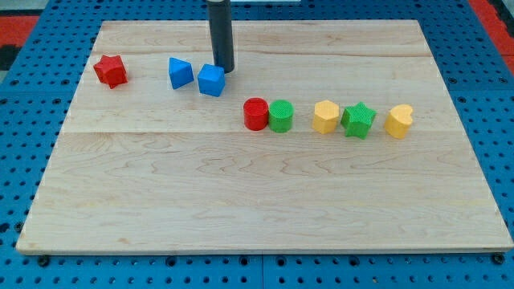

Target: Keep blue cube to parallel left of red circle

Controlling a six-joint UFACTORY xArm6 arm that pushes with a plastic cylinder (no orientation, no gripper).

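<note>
The blue cube [211, 80] sits on the wooden board [257, 193] toward the view's upper left. My tip [226, 71] stands just to the cube's upper right, touching or nearly touching it. The red circle [255, 113], a short cylinder, lies to the lower right of the cube, beside a green cylinder [281, 116] on its right. The cube is higher in the view than the red circle.
A blue triangular block [180, 73] lies just left of the cube. A red star [111, 71] is at the far left. To the right of the green cylinder stand a yellow hexagon-like block [326, 116], a green star [358, 120] and a yellow heart-like block [399, 121].
</note>
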